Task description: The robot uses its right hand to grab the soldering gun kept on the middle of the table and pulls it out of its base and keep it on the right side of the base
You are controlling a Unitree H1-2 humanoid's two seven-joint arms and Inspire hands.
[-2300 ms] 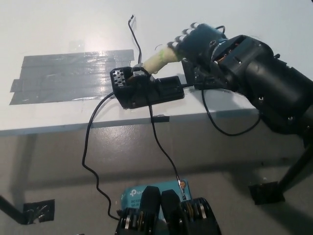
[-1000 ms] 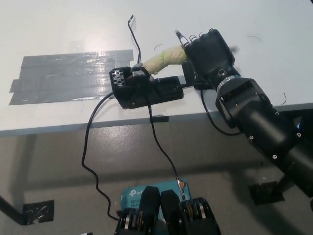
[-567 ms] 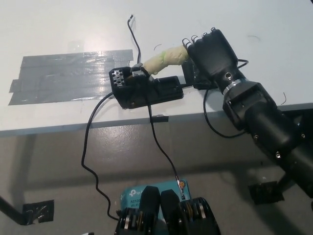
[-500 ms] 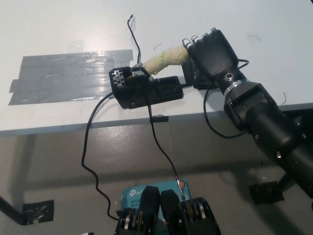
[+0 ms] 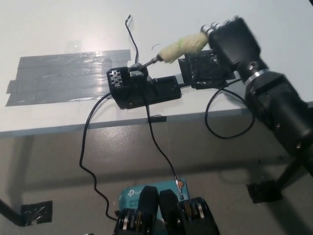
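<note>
Nearest, low in the head view, a teal box lies on the grey floor below the table edge, with thin black cables looping up from around it to the tabletop. Two patches of black tape are stuck on the floor, one at lower left and one at lower right.

Above that, the white table runs across the picture. Close to its front edge, about the middle, sits the black base of the soldering station, with a perforated block at its left end. A broad patch of grey tape is stuck flat on the table to the left of the base, touching it or nearly so.

Further in and to the right, the soldering gun is held tilted, its yellowish wrapped handle up and to the right, its thin metal tip pointing down-left toward the holder on top of the base; whether the tip still touches the holder cannot be made out. The black right hand is clamped around the upper end of the handle, its arm coming in from the right side. Beneath the hand, just right of the base, lies a second black block on the table. The white left hand is out of sight.
</note>
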